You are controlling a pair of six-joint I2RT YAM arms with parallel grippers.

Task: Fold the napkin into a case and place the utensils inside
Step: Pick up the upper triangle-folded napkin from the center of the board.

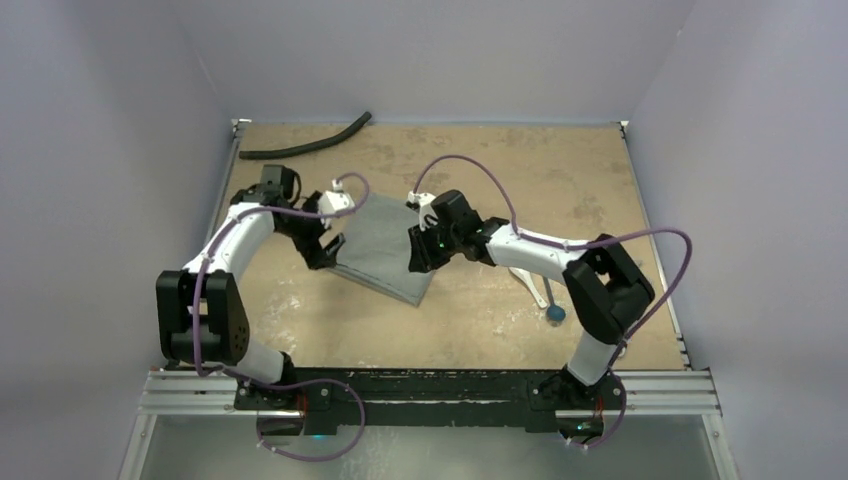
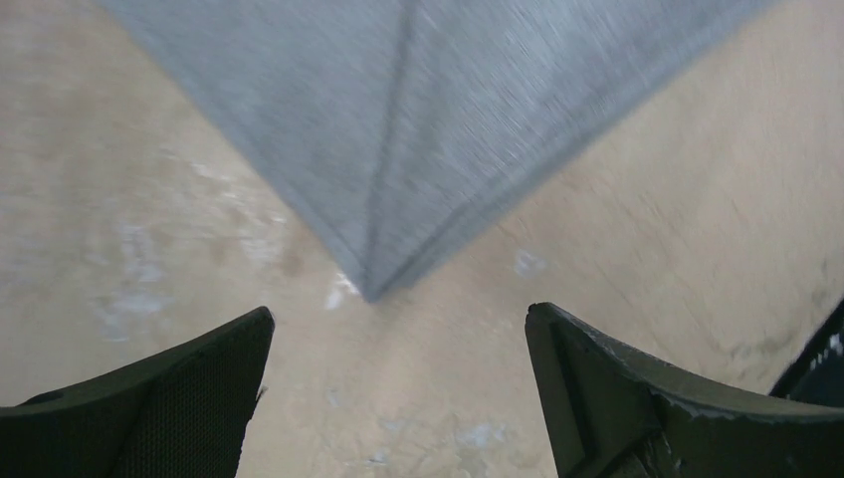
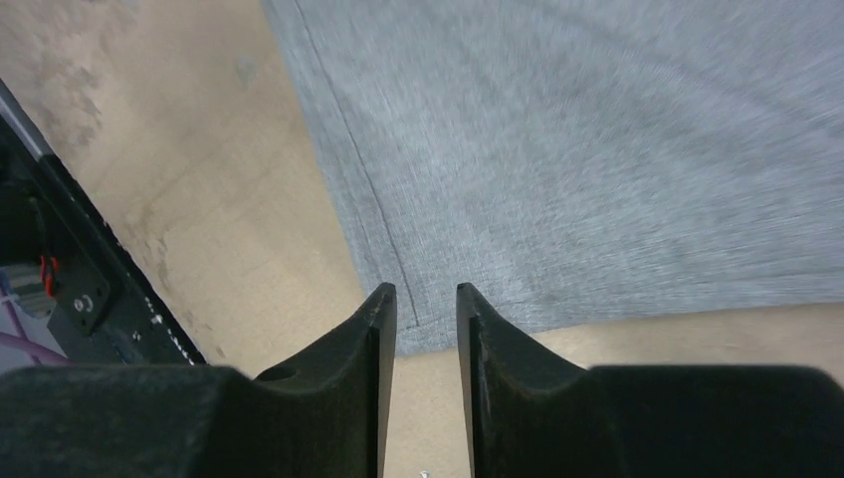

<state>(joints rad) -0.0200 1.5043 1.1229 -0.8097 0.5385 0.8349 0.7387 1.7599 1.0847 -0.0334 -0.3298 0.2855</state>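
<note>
**Folded cloth at mid-desk, both end effectors empty at its edges**

The napkin is seen lying flat near the middle of the desk, folded into a slanted oblong with a layered seam running to its nearest corner. The left end effector is held at the cloth's left side with its jaws spread wide and nothing between them. In the left wrist view the cloth's left corner lies just ahead of the gap. The right end effector is held at the cloth's right side, its jaws only narrowly parted. In the right wrist view a hemmed corner shows through the slit, flat on the desk and not pinched.

The fabric is judged thin, light and limp (it will sag and unfold if lifted by one layer alone). It is best taken at a corner or along the hem, with all layers pinched together, and dragged low instead of being lifted high. Some grip on the rough desk surface is to be expected.

The white spoon and the stick with the round blue end lie toward the right edge of the desk, partly hidden by the right arm. Both are judged stiff, light and slim, so a pinch at mid-handle is called for.
</note>
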